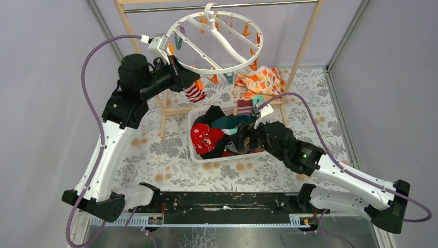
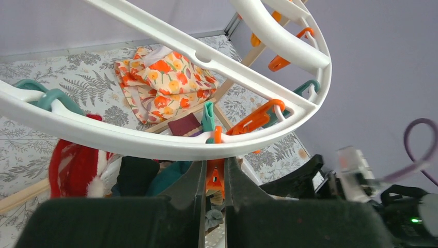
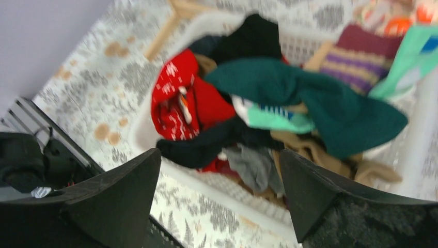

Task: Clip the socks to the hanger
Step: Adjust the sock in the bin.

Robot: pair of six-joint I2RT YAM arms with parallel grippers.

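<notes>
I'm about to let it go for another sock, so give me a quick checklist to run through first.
1. The right gripper is open: ok.
2. It sits over the socks, teal sock straight ahead: ok.
3. The left gripper is shut on the orange clip: ok.
4. The striped sock is caught in a clip: cannot tell; it hangs by the left gripper, but the bite is hidden.
5. The hanger is hooked on the bar: ok.
</notes>
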